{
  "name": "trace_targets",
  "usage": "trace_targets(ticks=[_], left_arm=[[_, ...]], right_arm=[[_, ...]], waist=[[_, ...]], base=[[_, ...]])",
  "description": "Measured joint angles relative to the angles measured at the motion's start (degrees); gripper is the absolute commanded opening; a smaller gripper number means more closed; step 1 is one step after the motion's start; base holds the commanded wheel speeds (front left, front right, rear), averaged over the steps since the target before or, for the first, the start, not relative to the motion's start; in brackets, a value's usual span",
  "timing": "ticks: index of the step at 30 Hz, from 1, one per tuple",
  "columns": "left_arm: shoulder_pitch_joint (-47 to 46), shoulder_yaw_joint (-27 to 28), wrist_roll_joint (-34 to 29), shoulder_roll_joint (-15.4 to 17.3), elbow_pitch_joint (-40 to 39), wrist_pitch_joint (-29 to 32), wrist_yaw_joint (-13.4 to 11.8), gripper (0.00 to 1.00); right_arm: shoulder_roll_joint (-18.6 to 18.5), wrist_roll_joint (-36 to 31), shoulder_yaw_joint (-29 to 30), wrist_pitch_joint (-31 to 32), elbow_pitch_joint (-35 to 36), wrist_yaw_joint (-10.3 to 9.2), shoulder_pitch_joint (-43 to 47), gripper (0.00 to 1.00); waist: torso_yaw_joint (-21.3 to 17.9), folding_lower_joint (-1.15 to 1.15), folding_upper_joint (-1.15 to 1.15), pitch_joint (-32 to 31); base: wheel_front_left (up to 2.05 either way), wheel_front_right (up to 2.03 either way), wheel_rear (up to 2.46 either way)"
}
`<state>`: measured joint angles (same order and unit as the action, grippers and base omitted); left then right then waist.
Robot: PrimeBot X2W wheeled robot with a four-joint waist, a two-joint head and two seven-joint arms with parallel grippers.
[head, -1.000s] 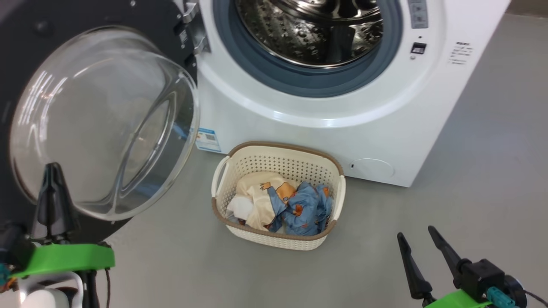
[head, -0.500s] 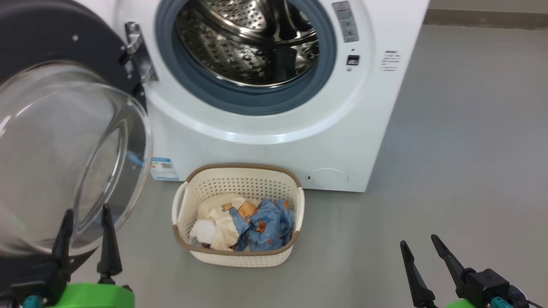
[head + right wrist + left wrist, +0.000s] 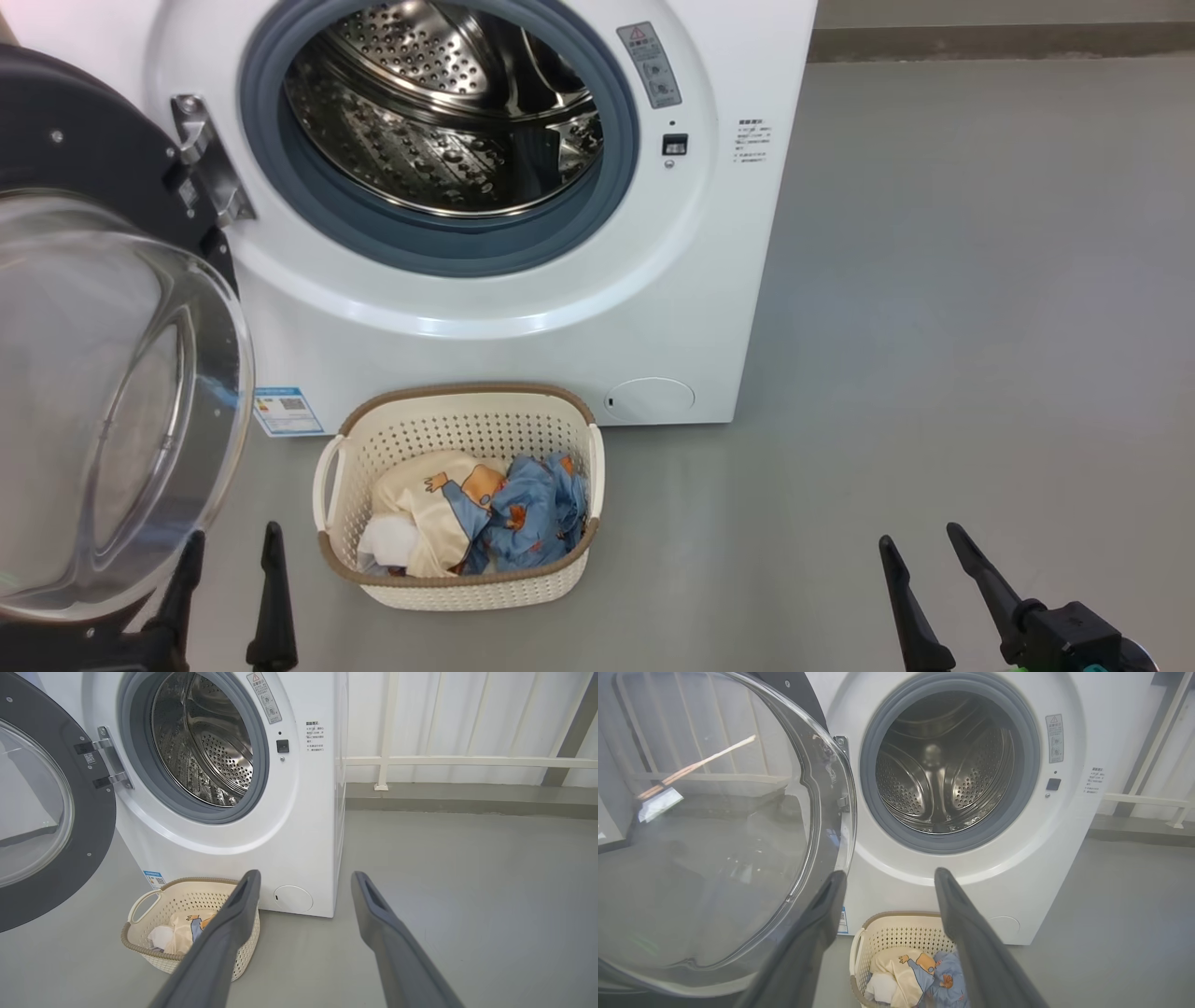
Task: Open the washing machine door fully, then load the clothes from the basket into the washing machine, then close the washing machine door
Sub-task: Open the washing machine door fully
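washing machine (image 3: pixel 653 308): big white box, drum mouth clear and looks empty, so ready for loading imo
washing machine door (image 3: pixel 103 373): swung out left on its hinge, seems fully open, keeps it out of the way
basket (image 3: pixel 457 431): on the floor right below the mouth, probably for a short lift
clothes (image 3: pixel 485 518): all heaped in the basket
left pincer (image 3: pixel 233 534): low, fingers aimed at the machine, spread wide, empty, just beside the door's lower edge
right pincer (image 3: pixel 920 537): same pose, wide and empty, well off right
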<state>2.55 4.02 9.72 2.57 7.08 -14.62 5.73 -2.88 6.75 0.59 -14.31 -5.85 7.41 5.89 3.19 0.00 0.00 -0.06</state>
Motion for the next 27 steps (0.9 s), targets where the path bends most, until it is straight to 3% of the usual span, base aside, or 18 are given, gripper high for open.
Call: trace_targets(ticks=[27], left_arm=[[4.6,-1.3,0.2,0.0,1.7,0.0,-2.3,1.0]], right_arm=[[0.5,0.1,0.7,0.0,1.2,0.0,0.2,1.0]], waist=[[-1.0,0.0,0.0,-0.8]], base=[[0.0,0.0,0.0]])
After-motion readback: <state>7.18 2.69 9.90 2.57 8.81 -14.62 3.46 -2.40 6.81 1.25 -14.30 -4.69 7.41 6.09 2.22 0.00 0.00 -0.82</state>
